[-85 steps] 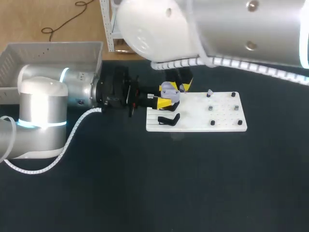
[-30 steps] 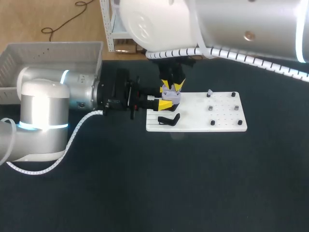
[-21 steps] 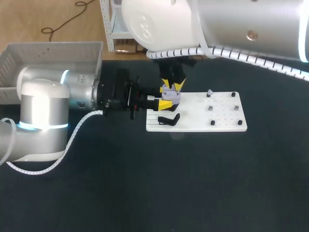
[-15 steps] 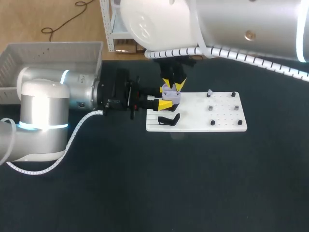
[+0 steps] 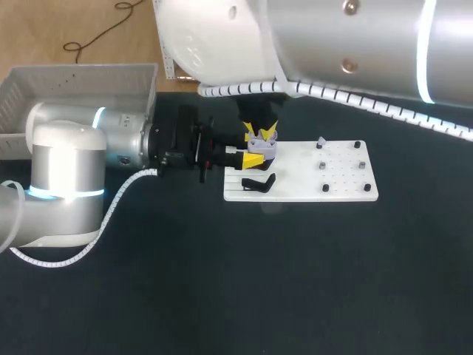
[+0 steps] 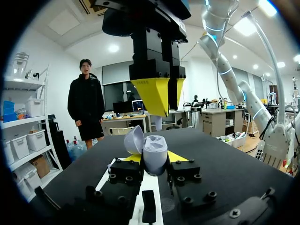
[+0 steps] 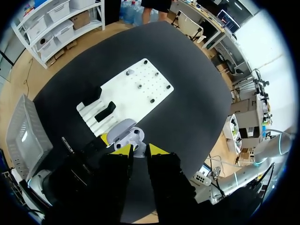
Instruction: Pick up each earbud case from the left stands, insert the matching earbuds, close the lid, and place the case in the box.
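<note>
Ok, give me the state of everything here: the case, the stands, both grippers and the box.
Lilac case: lid open, upright, held at the board's edge.
Black stands: on the board, empty.
Left gripper: jaws shut on the lilac case.
Right gripper: above the lilac case, jaws closed on a lilac earbud.
Box: open-topped, at the table's left.

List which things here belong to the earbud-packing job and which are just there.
Job: lavender earbud case in left gripper; right gripper; black case stands; white stand board; earbuds on board; grey box.
Just there: black table.
</note>
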You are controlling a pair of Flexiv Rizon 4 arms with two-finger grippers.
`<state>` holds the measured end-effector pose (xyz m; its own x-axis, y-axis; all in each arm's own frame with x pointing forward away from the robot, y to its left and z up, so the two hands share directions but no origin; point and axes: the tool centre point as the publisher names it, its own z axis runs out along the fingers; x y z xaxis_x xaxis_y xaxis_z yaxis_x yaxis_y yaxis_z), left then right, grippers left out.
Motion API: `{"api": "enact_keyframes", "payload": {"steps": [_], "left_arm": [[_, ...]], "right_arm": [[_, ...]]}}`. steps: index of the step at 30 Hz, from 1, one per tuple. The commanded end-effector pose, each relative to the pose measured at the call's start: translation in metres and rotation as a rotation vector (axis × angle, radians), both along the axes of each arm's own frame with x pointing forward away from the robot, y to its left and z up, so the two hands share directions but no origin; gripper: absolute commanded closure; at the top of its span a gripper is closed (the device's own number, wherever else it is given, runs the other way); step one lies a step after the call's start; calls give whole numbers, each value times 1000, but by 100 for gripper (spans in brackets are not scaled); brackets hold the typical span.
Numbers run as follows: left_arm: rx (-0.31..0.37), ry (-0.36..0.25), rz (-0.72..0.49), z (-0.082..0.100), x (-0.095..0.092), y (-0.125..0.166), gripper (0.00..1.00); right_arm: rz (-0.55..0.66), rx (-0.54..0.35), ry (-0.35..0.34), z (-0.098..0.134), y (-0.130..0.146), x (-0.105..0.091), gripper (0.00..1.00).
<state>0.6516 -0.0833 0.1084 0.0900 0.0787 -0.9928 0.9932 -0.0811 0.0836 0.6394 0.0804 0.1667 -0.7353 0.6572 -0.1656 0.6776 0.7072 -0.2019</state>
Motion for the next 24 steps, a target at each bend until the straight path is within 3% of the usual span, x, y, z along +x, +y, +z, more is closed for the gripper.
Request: {"api": "enact_keyframes", "payload": {"steps": [1,24], "left_arm": [[0,-2,5,0,-1,0,100],[0,-2,5,0,-1,0,100]], "right_arm": [[-6,4,-1,-1,-2,-2,100],[-10,2,15,-9,-6,6,100]]}}
